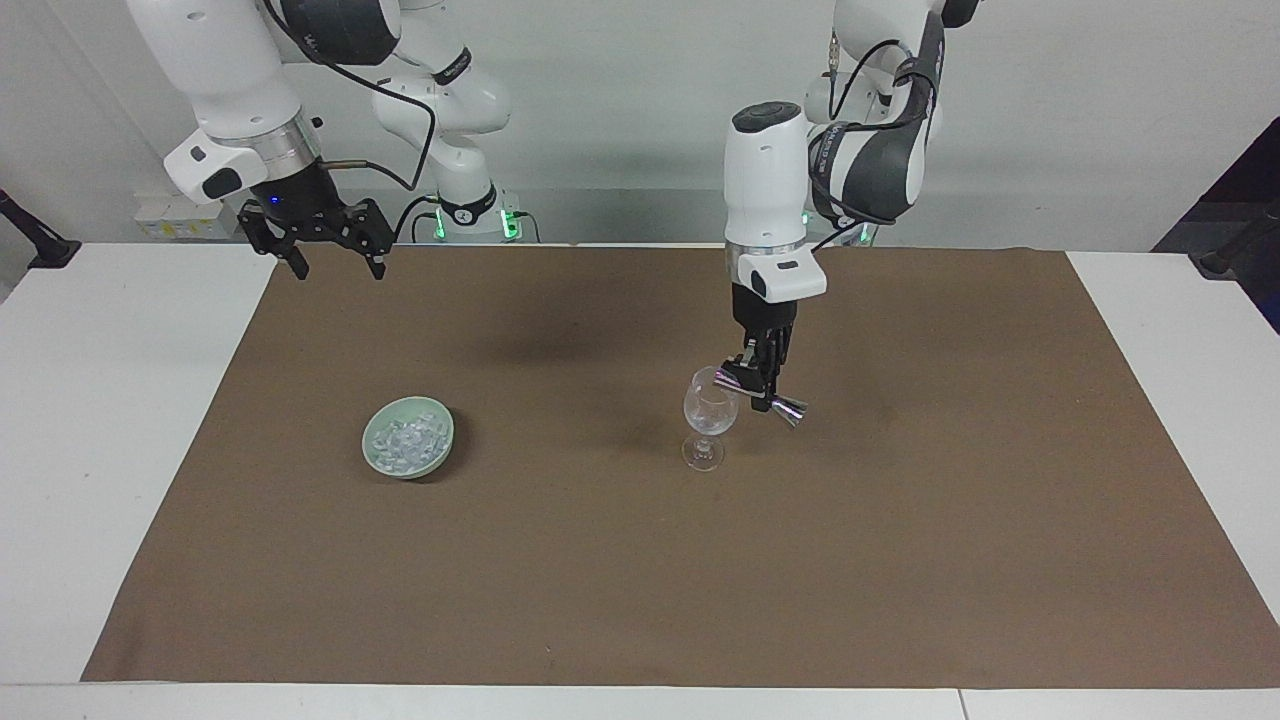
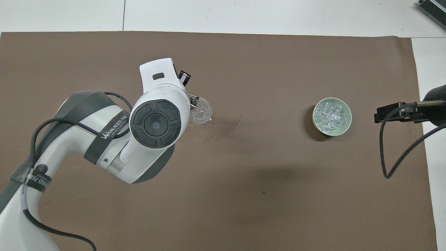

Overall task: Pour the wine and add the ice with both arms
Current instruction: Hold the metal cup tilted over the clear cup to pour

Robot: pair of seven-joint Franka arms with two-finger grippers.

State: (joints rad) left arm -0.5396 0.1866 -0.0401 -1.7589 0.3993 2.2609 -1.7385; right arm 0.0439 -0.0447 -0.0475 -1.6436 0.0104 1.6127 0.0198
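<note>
The left gripper point(image 1: 763, 388) hangs over the stemmed glass point(image 1: 709, 412), its fingers clamped tight round the waist of a small steel jigger point(image 1: 762, 392). The jigger lies tipped on its side, one mouth right at the rim of the glass and the other pointing toward the left arm's end of the table. The glass stands upright on the brown mat point(image 1: 640, 560), roughly mid-table (whether anything is running out of the jigger, I can't make out).

The ice point(image 1: 405, 443) sits heaped in a pale green bowl point(image 1: 443, 432), well apart from the glass, toward the right arm's end.

The right gripper point(image 1: 330, 258) waits up in the air above the right arm's end of the mat, fingers spread wide with nothing between them.
</note>
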